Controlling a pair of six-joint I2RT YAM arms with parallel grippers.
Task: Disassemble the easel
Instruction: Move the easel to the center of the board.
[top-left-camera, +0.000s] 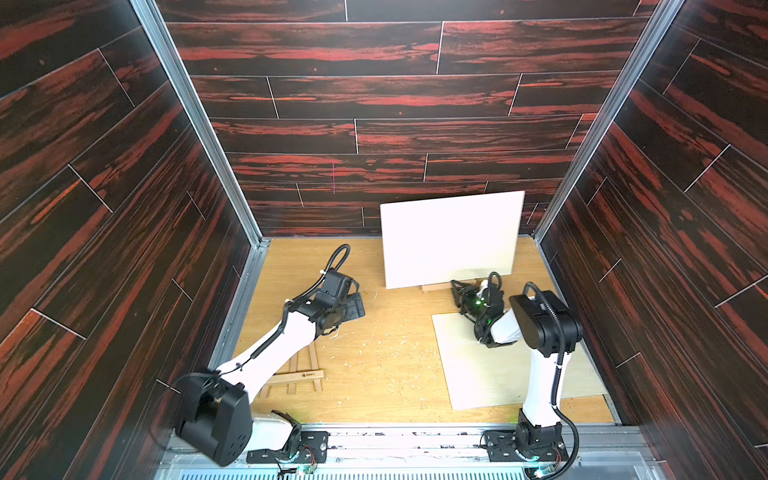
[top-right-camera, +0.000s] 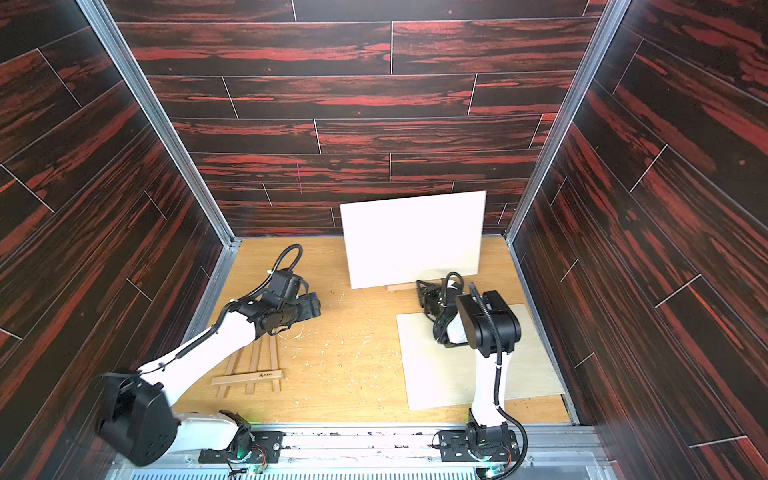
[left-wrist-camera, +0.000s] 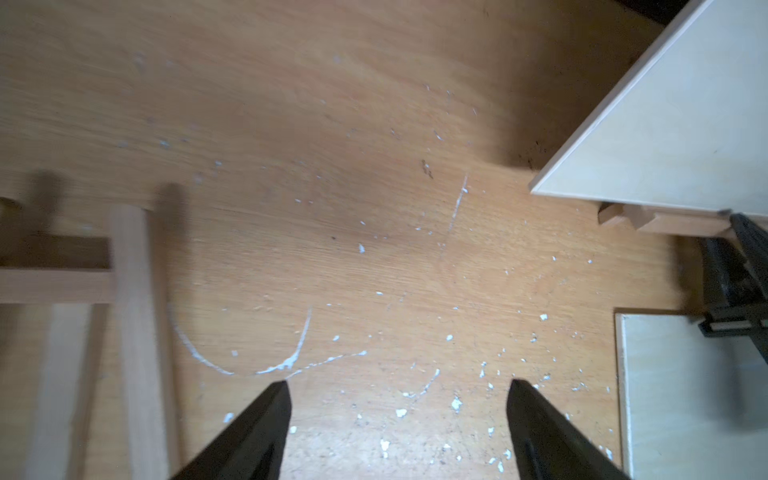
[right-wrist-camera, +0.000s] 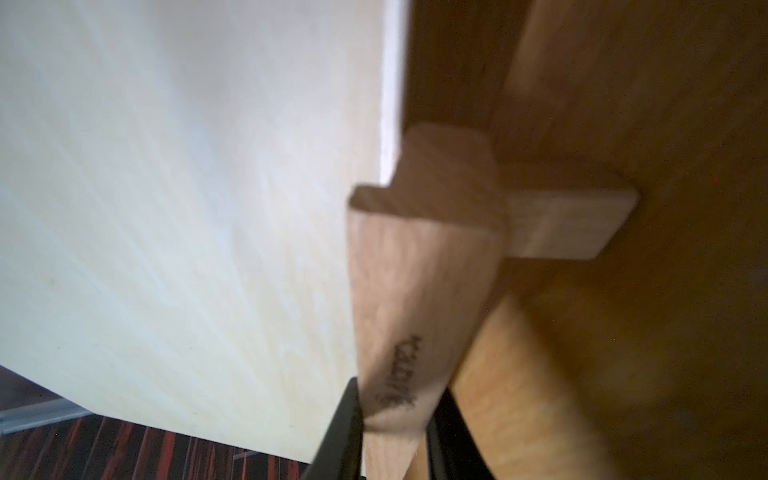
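scuffed tabletop bears a flat board beside right hand clamping easel ledge under canvas; left hand wide

We've got a white canvas panel upright at about one o'clock, leaning back, its lower edge seated on the ledge of a small wooden easel that is mostly hidden behind it. That ledge carries a dark burnt-in logo. Down at eight o'clock we see a second easel lying flat, slats close together. At four o'clock, a pale panel lies flat.
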